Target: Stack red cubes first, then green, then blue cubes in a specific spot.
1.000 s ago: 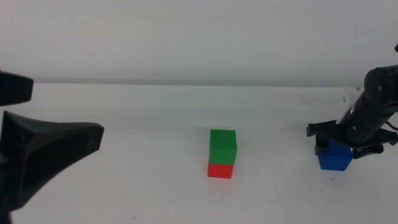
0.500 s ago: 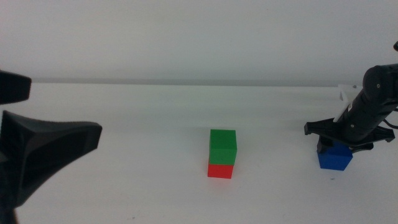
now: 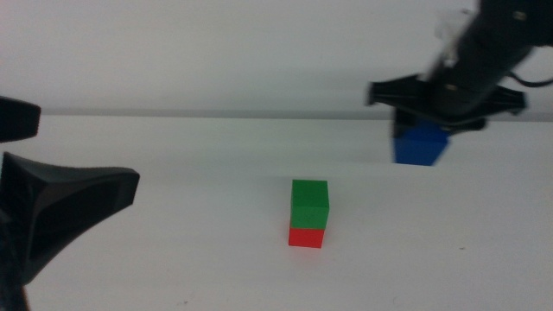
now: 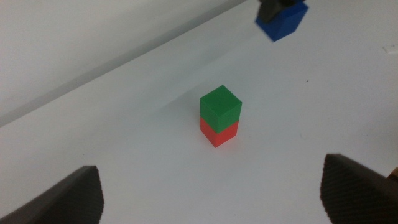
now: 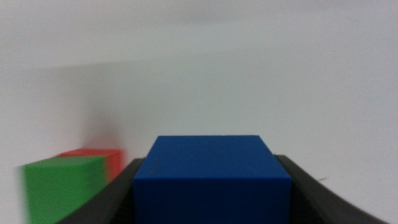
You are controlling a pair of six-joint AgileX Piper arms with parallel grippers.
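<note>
— Starting with the big things, what's on the white table?
— Left gripper waits over the near left edge, jaws spread wide. Right gripper hangs in the air toward the far right, pinching the blue cube clear of the surface.
— And the cubes?
— All three are plain, matte and equal in size. The green cube sits squarely on the red cube mid-table; its top is bare. Open tabletop surrounds the stack on every side
</note>
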